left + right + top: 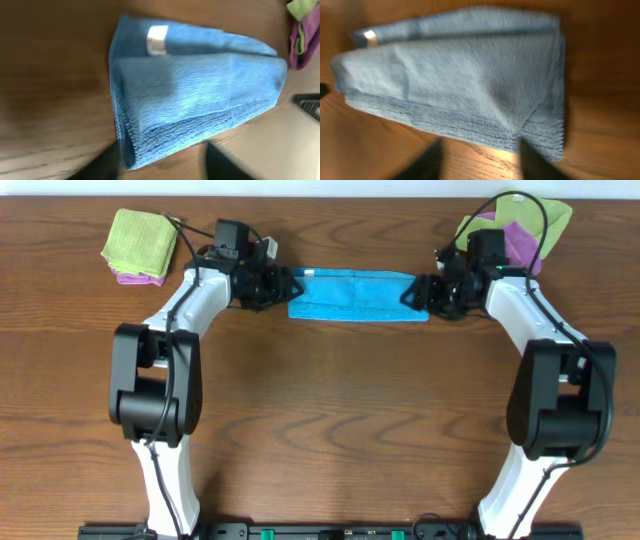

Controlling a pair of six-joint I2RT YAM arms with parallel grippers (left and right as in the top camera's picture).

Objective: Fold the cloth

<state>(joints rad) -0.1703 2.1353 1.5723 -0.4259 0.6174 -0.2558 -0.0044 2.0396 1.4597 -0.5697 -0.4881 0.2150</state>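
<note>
The left fingers (pixel 283 284) stand spread apart, grasping nothing, just beside the left short end of the cloth (pixel 355 293). In the left wrist view the two dark tips sit either side of its near corner, with no fabric pinched between them. The right fingers (pixel 413 293) mirror this at the opposite short end, also released, with the blue edge lying just ahead of the gap.

The cloth lies flat on the desk (pixel 330 410) between the two arms. It is doubled into a long band, and the layered edges show clearly from both wrists. Its white tag (pixel 157 39) sits on the lower layer near the left end. With one arm at each end, I judge that the lengthwise fold is done and that the ends are lined up to be brought together (a crosswise fold seems the likely remainder).

A folded green stack (pixel 140 240) and a looser green-and-purple heap (pixel 520 235) rest well apart in the far corners, presumably parked out of the way.
</note>
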